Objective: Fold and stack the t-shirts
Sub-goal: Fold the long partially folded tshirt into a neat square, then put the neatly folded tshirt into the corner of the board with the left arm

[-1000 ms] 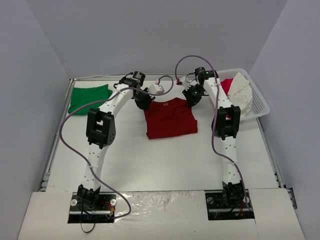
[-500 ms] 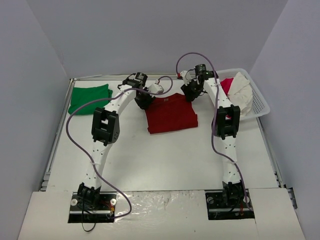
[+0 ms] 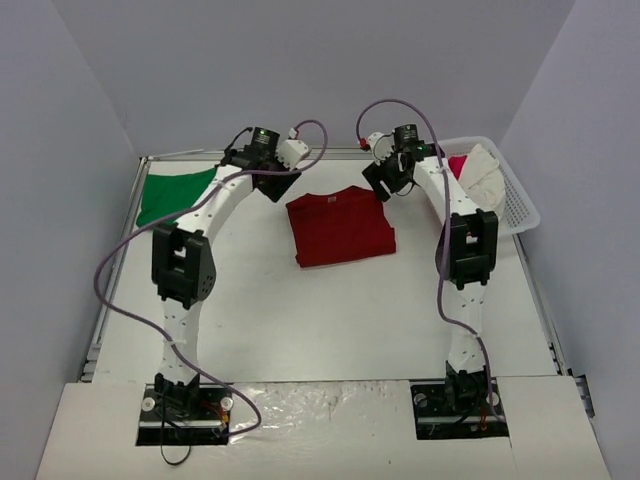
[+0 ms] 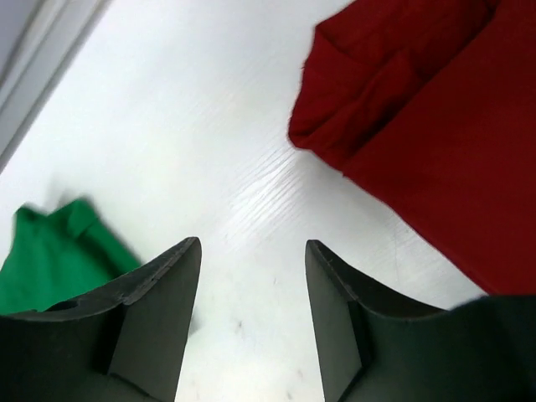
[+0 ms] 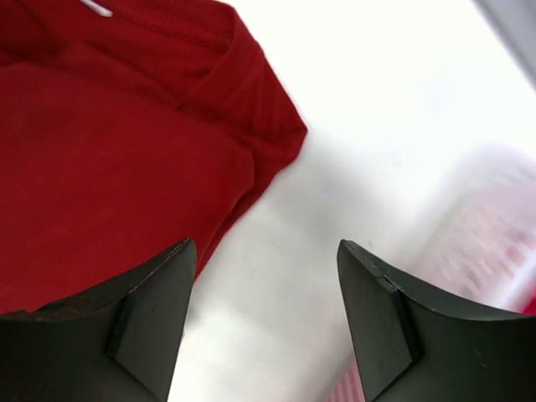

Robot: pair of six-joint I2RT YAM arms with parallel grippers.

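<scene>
left gripper [image 4: 251,244] and right gripper [image 5: 266,244] both wide, empty; red shirt [image 3: 340,228] looks limp, light, so pinch 2 far corners.

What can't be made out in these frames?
- Green t-shirt: in the top view its right edge is hidden by the left arm. In the left wrist view it is cut off by the frame edge and a finger.
- Red t-shirt: the wrist views show only corners, and its lower layers are hidden.
- Basket: the contents under the white cloth and pink cloth are hidden. It is blurred in the right wrist view.
</scene>
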